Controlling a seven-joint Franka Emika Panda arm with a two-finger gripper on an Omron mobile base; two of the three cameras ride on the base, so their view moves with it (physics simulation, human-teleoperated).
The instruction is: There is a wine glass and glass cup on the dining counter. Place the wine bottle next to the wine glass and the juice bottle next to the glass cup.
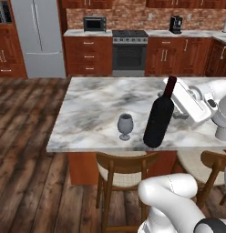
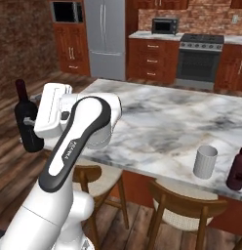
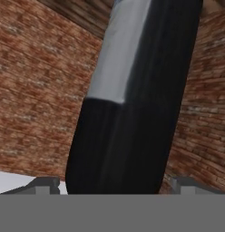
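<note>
Held tilted in the air off the dining counter [image 1: 92, 109], the wine bottle [image 1: 159, 118] leans with its dark red top toward the far right, base near the counter's front edge. Gripper [image 1: 175, 113] sits at the bottle's body from the right, clamped on it: in hand view the black bottle fills the gap between the two dark fingertips [image 3: 44, 185] at the bottom corners. In the right base view the same bottle [image 2: 28, 122] shows at the left edge, partly behind the white hand.

Wine glass [image 1: 125, 126] stands upright just left of the bottle, near it but apart, also close to the front edge. Glass cup [image 2: 205, 162] stands upright well along the counter toward its other end, near the front edge, with the juice bottle [image 2: 237, 170] just beside it on the right, cut by the frame edge; cannot tell if they touch.

Wooden stools [image 1: 124, 169] tuck under the counter front. Behind: fridge [image 1: 38, 36], stove [image 1: 130, 52], microwave [image 1: 94, 23] on the back counter, brick wall.
</note>
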